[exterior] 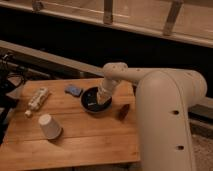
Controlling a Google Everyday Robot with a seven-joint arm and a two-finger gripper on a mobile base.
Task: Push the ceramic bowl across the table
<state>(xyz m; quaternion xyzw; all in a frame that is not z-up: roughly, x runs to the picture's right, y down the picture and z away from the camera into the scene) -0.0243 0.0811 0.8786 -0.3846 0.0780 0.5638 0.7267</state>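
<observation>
The glossy black ceramic bowl [95, 100] sits on the light-brown wooden table [85, 137], right of centre toward the far edge. My gripper [102, 101] reaches down from the white arm onto the bowl's right side, at or just inside its rim. The arm's wrist hides part of the bowl's right rim.
A white upturned cup [49, 126] stands at the front left. A small blue object [73, 90] lies just left of the bowl. A white bottle [36, 98] lies at the far left. A small dark object [123, 111] is right of the bowl. My white arm body [170, 125] fills the right side.
</observation>
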